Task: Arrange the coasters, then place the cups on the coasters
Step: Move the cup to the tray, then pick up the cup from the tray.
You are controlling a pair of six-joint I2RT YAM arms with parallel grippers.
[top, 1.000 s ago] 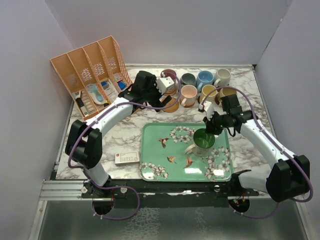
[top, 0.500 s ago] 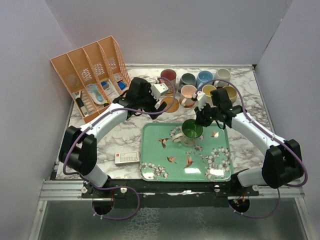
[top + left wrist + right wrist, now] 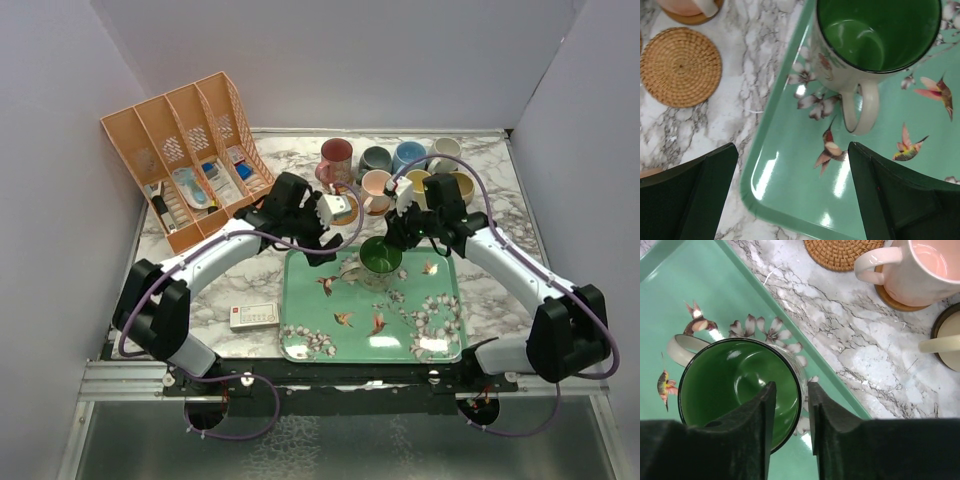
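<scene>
Ceramic green mug (image 3: 735, 385): glossy, slippery, breakable; take by rim wall. Right pincer (image 3: 791, 387) straddles rim, grip unclear; left pincer (image 3: 792, 150) wide, empty.

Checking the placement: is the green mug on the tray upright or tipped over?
Upright. The green mug stands on the floral tray, its round open mouth facing up and its handle out to the side.

Marble table (image 3: 250, 275) bears green tray (image 3: 292, 300), orange rack (image 3: 185, 150), white box (image 3: 254, 317), woven coaster (image 3: 680, 66).
</scene>
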